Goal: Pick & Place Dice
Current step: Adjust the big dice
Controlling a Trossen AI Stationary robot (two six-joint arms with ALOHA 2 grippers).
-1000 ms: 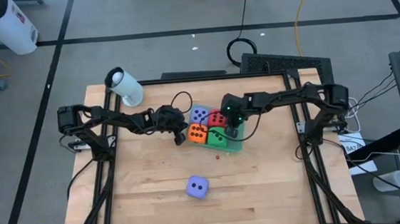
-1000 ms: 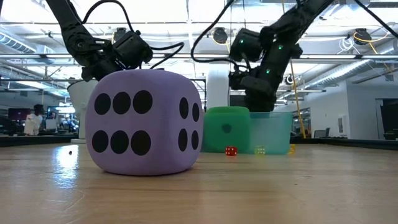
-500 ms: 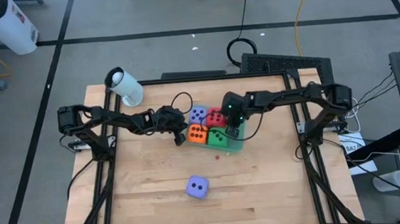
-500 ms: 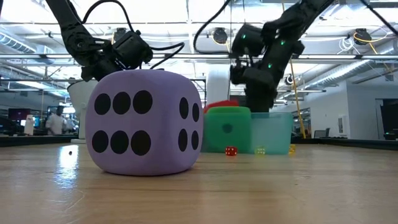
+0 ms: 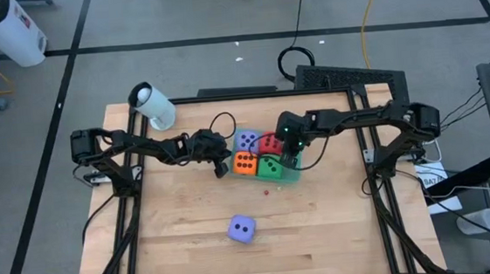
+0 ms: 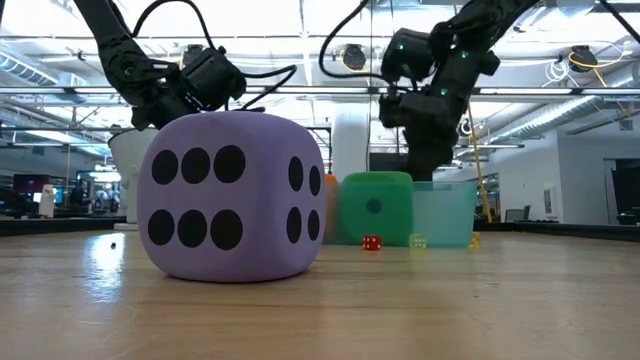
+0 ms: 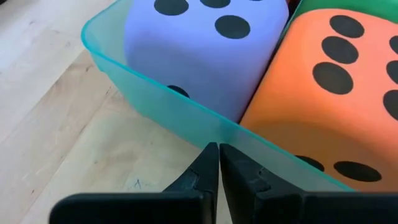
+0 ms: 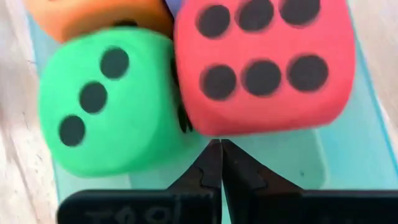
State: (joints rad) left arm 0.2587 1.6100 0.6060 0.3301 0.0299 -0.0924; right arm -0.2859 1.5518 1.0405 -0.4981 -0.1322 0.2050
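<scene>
Above the teal tray (image 5: pixel 288 176), right fingers (image 8: pixel 216 163) pressed together (holding nothing), left fingers (image 7: pixel 213 167) likewise

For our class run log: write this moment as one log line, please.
tray: holds purple, orange, green, red dice | loose purple die: on table | left gripper: shut at tray rim | right gripper: shut above tray
</scene>
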